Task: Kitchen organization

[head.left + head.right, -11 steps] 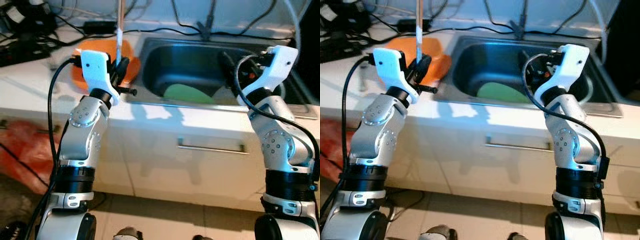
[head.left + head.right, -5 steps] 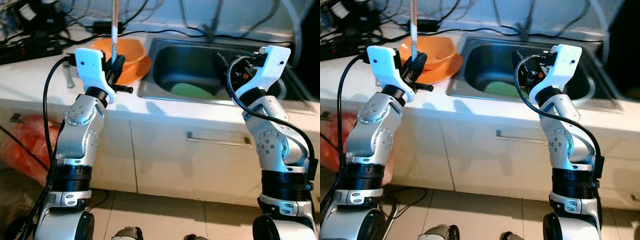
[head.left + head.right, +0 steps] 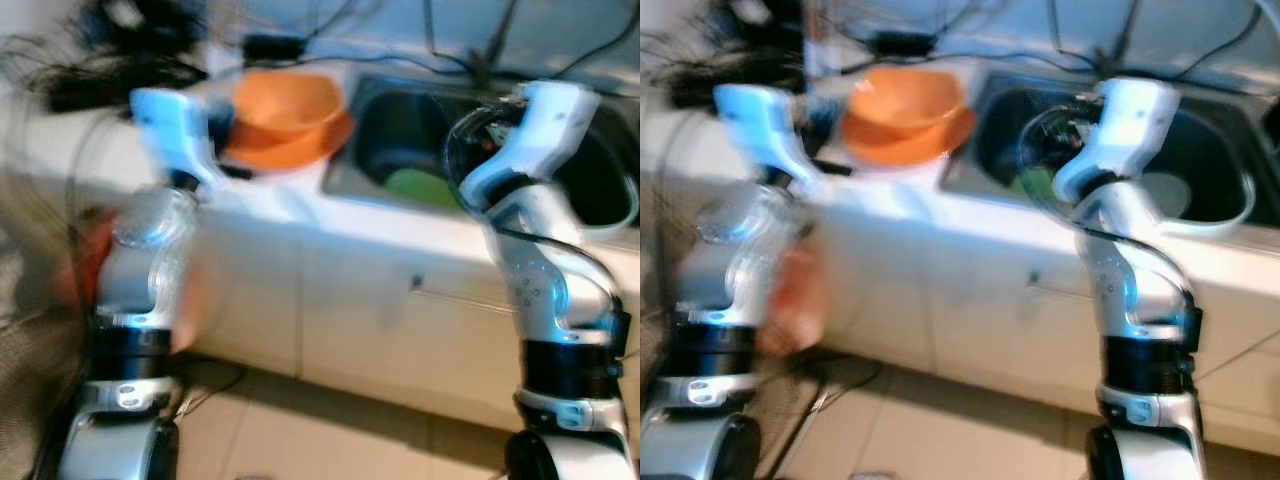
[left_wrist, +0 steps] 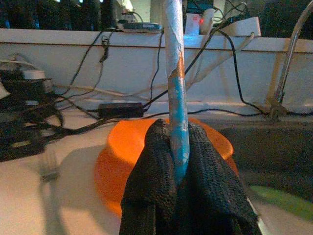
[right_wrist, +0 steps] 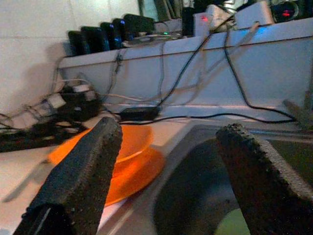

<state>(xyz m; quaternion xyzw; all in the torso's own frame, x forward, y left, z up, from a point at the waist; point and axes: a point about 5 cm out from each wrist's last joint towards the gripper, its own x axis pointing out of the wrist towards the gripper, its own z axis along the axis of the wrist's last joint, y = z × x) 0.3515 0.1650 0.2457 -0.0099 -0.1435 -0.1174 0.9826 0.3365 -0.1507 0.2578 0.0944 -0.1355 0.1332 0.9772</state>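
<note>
Blurred orange bowl (image 3: 906,103) beside sink (image 3: 1230,215)

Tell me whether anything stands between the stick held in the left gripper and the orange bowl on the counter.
Nothing visible does. The left gripper is shut on the upright stick, and the orange bowl sits on its orange plate directly beyond the fingers, with open space between. A fork lies off to one side.

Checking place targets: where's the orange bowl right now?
The orange bowl sits on an orange plate on the counter, just left of the sink, directly beyond the left gripper, which is clamped on a stick.
</note>
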